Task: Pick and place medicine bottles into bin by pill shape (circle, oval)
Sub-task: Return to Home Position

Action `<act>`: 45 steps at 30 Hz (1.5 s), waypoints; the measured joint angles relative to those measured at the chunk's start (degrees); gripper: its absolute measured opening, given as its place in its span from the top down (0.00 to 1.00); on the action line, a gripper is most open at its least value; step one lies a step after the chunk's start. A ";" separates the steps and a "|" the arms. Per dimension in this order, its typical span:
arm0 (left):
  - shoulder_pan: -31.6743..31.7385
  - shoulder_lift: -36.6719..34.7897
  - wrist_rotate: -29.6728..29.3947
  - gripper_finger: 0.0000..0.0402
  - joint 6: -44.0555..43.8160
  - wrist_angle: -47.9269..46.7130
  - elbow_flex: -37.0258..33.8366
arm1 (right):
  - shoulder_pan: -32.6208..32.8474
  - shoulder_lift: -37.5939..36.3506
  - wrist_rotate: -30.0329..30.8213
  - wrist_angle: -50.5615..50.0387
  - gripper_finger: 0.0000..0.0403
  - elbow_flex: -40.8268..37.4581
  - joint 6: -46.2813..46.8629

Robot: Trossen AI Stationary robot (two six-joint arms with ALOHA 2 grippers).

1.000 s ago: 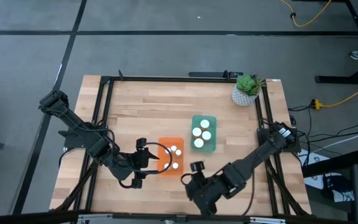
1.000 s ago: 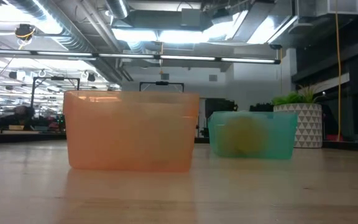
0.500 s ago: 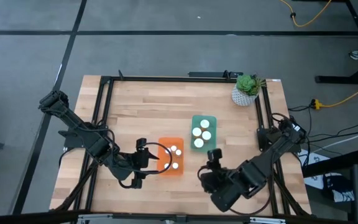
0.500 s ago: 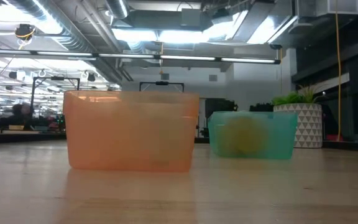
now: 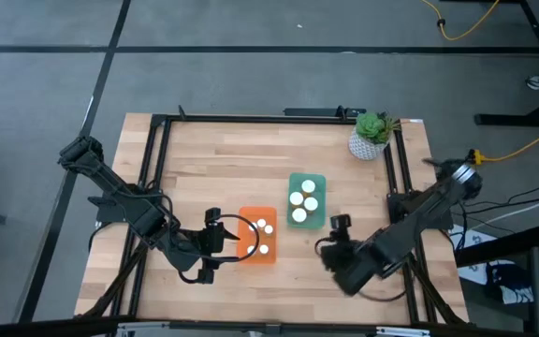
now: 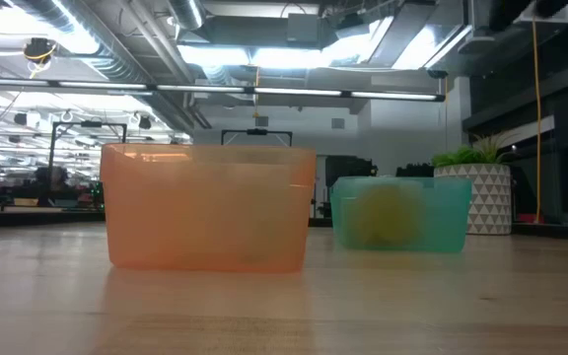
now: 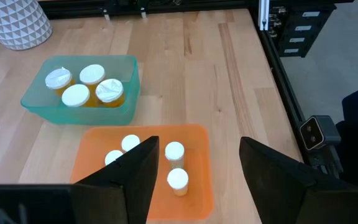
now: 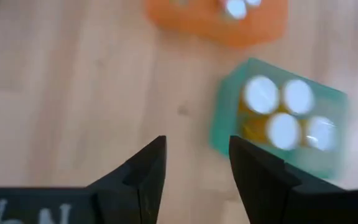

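Several larger white-topped medicine bottles (image 7: 79, 87) stand in a teal bin (image 5: 306, 199). Several smaller ones (image 7: 174, 152) stand in an orange bin (image 5: 258, 236) beside it. My left gripper (image 5: 225, 243) is open and empty just left of the orange bin, pointing at it; its fingers (image 7: 138, 180) frame the bin in the left wrist view. My right gripper (image 5: 341, 225) is open and empty, above the table to the right of the teal bin's near end. The right wrist view shows the teal bin (image 8: 278, 118) and the orange bin (image 8: 222, 15) ahead of it.
A white patterned plant pot (image 5: 371, 136) stands at the far right corner. A black frame (image 5: 251, 117) runs round the table. In the low view the orange bin (image 6: 205, 207), teal bin (image 6: 399, 212) and pot (image 6: 486, 197) stand in a row.
My right gripper has swung from near the table's near edge, below the orange bin, toward the right and far edges, ending beside the teal bin; its arm has turned with it. It has stayed empty. The bins and bottles have not moved.
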 joint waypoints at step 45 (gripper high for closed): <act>0.17 0.00 -0.07 0.46 4.94 0.03 0.00 | -16.50 -82.83 -4.01 68.58 0.56 -77.99 -14.00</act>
